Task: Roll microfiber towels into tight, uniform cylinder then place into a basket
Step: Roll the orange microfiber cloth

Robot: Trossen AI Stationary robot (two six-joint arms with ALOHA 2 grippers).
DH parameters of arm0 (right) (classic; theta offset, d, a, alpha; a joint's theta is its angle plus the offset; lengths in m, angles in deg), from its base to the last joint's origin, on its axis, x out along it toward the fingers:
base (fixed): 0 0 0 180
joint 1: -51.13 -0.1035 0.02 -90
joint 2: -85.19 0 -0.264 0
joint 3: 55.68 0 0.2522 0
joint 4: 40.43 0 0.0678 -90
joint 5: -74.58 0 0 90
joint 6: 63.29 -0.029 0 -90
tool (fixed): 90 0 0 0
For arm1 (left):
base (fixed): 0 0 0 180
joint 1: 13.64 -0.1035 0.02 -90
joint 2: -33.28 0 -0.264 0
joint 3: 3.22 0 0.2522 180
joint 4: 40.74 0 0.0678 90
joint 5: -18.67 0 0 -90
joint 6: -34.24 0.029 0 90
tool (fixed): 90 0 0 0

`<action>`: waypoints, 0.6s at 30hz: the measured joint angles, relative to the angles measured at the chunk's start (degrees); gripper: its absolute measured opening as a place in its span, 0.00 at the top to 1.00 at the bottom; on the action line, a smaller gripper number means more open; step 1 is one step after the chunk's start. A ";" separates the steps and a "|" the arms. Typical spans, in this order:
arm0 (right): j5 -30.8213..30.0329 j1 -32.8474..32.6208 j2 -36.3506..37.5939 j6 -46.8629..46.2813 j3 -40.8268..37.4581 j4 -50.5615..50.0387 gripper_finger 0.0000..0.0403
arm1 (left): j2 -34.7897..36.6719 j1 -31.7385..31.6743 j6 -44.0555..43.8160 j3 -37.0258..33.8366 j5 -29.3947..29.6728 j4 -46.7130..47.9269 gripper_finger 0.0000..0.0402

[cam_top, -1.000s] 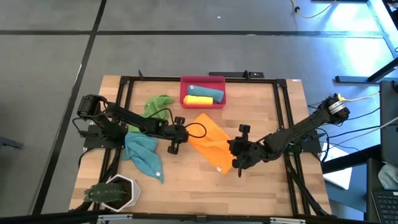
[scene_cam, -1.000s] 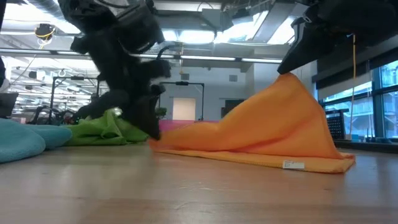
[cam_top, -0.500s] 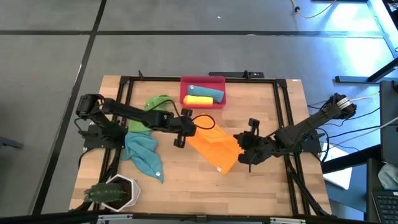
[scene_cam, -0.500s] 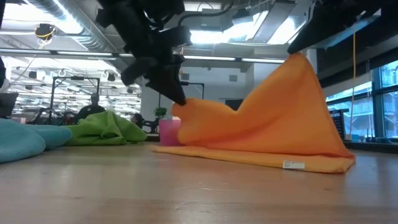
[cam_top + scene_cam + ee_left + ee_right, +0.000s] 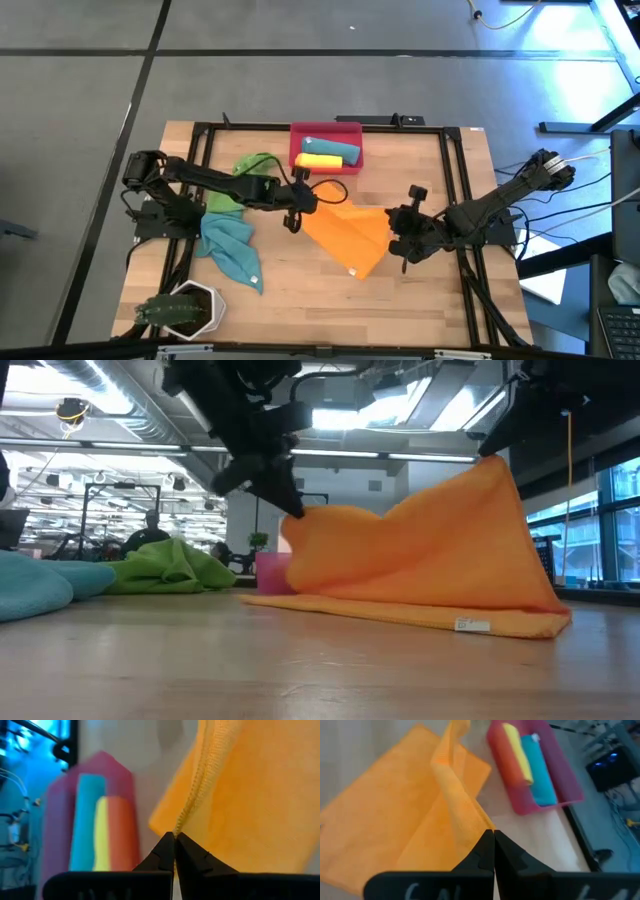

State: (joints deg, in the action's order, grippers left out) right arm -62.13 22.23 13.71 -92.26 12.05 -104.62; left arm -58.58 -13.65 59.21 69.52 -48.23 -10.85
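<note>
The orange towel (image 5: 348,235) lies near the middle of the table (image 5: 440,290), just in front of the basket (image 5: 326,147), and it is being held up by two corners; the left end effector (image 5: 297,207) is clenched on the corner nearest the basket, its fingertips pinched tight on the hemmed edge in the left wrist view, and the right end effector (image 5: 400,232) is clenched on the opposite corner on the right arm's side; in the low view the cloth hangs between the two grips as a raised sheet while its lower fold, with a small white tag (image 5: 472,625), rests on the wood. The basket already holds a teal roll (image 5: 329,149) and a yellow roll (image 5: 318,160) lying side by side; the green towel (image 5: 243,176) and a teal-blue towel (image 5: 230,246) lie crumpled on the left side of the table, unrolled, and a white pot with a plant (image 5: 185,309) stands at the near left corner. The step in hand looks like spreading or folding the orange towel before rolling, so the task is partly done; the next move likely calls for both arms to draw the cloth taut together and lay it flat and square, without creases, so that a tight, even roll can be started from one edge.
</note>
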 joint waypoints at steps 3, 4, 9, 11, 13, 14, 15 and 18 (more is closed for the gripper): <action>-1.73 0.00 2.30 -2.77 0.00 -3.29 1.00 | 0.00 -1.88 2.69 0.02 -0.03 -3.91 1.00; -2.43 0.00 3.07 -3.50 0.00 -4.23 1.00 | -0.02 -2.67 3.65 0.02 -0.09 -5.13 1.00; -4.28 0.94 6.50 -3.92 0.00 -5.60 1.00 | -0.01 -6.83 5.24 0.02 -3.45 -11.47 1.00; -4.84 1.60 7.61 -3.69 0.00 -5.66 1.00 | -0.02 -8.42 5.28 0.02 -5.07 -13.86 1.00; -5.35 2.38 8.56 -3.22 0.00 -6.00 1.00 | -0.02 -10.02 5.60 0.02 -7.53 -15.58 1.00; -5.69 2.80 8.96 -2.77 0.00 -6.23 1.00 | -0.02 -10.80 5.62 0.02 -8.81 -16.08 1.00; -6.07 3.17 9.34 -2.40 0.00 -6.58 1.00 | -0.02 -11.58 5.62 0.02 -10.01 -16.71 1.00; -6.76 4.58 10.21 -2.35 0.02 -8.02 1.00 | -0.04 -13.60 5.37 0.02 -11.28 -17.74 1.00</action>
State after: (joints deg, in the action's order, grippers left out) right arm -68.89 26.81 23.92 -94.61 12.07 -112.63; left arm -58.62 -27.24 64.58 69.54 -59.51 -28.59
